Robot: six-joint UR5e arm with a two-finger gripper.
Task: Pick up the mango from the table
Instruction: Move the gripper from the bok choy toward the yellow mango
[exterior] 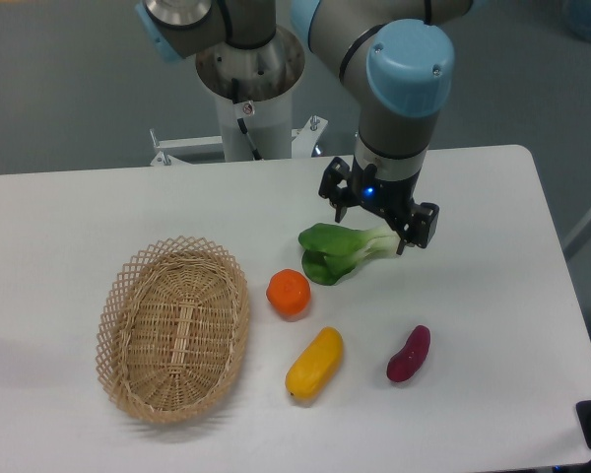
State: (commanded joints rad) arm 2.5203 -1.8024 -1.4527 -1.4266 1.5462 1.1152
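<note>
1. While the gripper [378, 225] hovers over the leafy green vegetable [337, 252], its jaws stand apart, grasping nothing.
2. Mango [314, 364] lies on the table [492, 325], between orange [289, 293] and purple vegetable [409, 354].
3. Risk: descending here catches the greens; a smooth mango may slip.

Nothing readable anywhere in this shot, honestly. No labels, brand names, numbers or signs show on the arm's blue-capped joints, the fruit and veg, the wicker basket or the white tabletop. The only mark-like thing is a small lit blue dot on the wrist just above the gripper [378, 220], and that's a light, not text.
</note>
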